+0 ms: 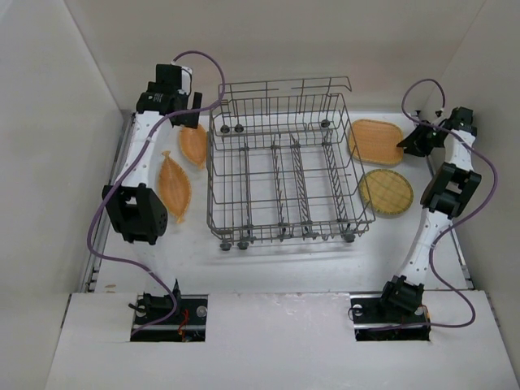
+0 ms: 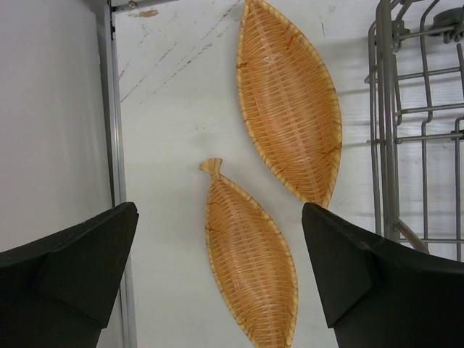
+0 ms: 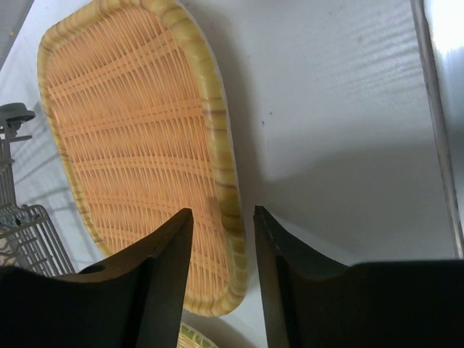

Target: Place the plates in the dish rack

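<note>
The grey wire dish rack stands mid-table with no plates in it. Two leaf-shaped woven orange plates lie left of it. A rounded-rectangular woven plate and a round woven plate lie to its right. My left gripper is wide open above the nearer leaf plate, with the other leaf plate beyond. My right gripper is open and straddles the right rim of the rectangular plate, one finger over the plate and one outside it.
White walls enclose the table on the left, back and right. A metal strip runs along the left wall. The rack's side wires stand just right of the leaf plates. The rack's corner is close to the rectangular plate.
</note>
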You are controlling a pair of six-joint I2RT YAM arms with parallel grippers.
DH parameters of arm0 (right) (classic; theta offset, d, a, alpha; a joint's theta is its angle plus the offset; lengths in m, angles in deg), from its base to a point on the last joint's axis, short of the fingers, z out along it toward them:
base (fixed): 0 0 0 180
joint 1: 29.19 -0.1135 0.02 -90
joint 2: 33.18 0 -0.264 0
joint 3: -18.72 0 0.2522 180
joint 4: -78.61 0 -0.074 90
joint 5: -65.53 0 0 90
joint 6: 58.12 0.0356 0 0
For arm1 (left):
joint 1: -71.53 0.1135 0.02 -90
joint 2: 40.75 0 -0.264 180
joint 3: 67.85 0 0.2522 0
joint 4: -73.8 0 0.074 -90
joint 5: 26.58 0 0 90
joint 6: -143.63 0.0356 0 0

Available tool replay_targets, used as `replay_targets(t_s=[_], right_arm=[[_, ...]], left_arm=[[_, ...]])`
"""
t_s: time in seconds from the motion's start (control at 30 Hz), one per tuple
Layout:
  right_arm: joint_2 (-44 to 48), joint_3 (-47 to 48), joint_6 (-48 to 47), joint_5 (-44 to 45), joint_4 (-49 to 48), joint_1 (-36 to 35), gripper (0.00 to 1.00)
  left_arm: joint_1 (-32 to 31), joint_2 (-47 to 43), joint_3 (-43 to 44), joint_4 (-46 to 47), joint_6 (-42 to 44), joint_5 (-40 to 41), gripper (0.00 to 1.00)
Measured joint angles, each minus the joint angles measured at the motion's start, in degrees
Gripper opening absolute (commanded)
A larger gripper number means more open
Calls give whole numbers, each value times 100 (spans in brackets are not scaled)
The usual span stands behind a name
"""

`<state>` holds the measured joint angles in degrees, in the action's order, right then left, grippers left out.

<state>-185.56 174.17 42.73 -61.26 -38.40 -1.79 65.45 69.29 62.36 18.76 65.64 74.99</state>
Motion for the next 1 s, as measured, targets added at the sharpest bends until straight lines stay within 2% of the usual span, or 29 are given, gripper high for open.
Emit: replay_targets(t_s=[0.2, 0.37, 0.67, 1.0], right_arm=[[-435, 614, -57, -225, 251, -7, 25], [-581, 929, -120, -538, 531, -11, 0], [-601, 1106, -485, -448, 992, -52, 0], [-101, 1121, -706, 306, 1029, -293, 0]], left_arm=[[-74, 116, 131, -35, 105, 101, 100], [-66, 170, 232, -39, 166, 199, 100], [-63, 232, 282, -35, 212, 227, 100], [-63, 271, -83, 205, 155, 190, 100]])
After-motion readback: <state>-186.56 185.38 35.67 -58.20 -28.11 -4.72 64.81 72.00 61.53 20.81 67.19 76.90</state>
